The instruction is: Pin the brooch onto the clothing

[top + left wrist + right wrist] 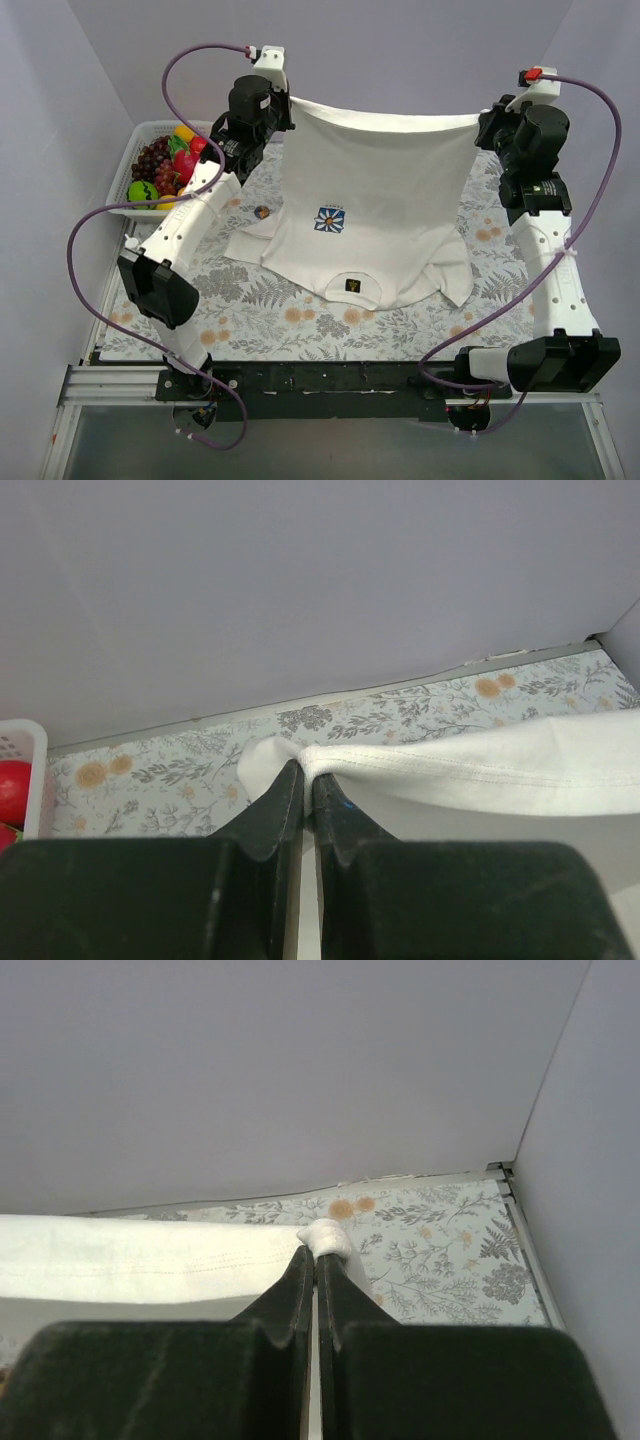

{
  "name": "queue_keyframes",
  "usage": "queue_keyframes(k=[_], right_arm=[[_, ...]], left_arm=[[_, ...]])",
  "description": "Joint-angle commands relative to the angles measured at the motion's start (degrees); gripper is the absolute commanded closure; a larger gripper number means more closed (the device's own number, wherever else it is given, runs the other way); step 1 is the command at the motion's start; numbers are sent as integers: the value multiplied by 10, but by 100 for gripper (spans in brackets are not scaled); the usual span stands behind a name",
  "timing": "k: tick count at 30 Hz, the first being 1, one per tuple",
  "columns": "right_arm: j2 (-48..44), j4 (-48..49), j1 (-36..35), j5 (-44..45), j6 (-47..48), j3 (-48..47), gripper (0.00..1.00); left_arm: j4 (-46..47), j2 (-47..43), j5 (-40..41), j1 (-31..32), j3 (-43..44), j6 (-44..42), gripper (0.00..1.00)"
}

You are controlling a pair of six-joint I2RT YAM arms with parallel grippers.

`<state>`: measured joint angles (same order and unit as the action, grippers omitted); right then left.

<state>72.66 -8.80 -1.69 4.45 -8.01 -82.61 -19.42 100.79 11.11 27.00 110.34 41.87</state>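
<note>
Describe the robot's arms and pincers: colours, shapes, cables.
The left arm and right arm: white links, chunky black joints, each trailing a looping purple cable. The left pincer and right pincer: black tapering fingers. A red tab marks the right wrist.

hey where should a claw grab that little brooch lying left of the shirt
Probably by its rim, straight down from above: the brooch seems to lie flat on the tablecloth, just clear of the T-shirt sleeve, so only opposite edges offer purchase.
</note>
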Motion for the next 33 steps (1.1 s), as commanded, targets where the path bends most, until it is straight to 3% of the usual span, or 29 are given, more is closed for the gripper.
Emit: queue_keyframes(k=[1, 10, 18, 22, 26, 27, 28, 29, 30, 31, 33], right_arm=[[41, 48, 11, -66, -19, -28, 99], [161, 49, 37, -128, -34, -78, 99], [294, 51, 37, -132, -49, -157, 99], [376, 70, 37, -118, -61, -218, 99], [483, 53, 37, -107, -70, -362, 99], [524, 39, 37, -104, -73, -387, 91], [543, 36, 37, -101, -75, -415, 78], [559, 34, 37, -93, -80, -435, 62], [582, 35, 37, -87, -83, -466, 35], [588, 34, 37, -77, -87, -475, 27], [584, 38, 37, -63, -86, -473, 15]], left_arm=[[27, -17, -11, -26, 0, 6, 100], [74, 66, 4, -45, 25, -21, 100], [63, 227, -7, -65, 170, -33, 100], [73, 293, -16, -82, 230, -28, 100], [101, 352, -13, -96, 262, -21, 98], [105, 362, -12, -99, 271, -18, 80], [107, 373, -8, -104, 278, -9, 67], [106, 383, -11, -106, 286, -4, 47], [108, 384, -14, -107, 284, 1, 22], [106, 383, -17, -108, 282, 9, 2], [104, 361, -32, -107, 259, 15, 2]])
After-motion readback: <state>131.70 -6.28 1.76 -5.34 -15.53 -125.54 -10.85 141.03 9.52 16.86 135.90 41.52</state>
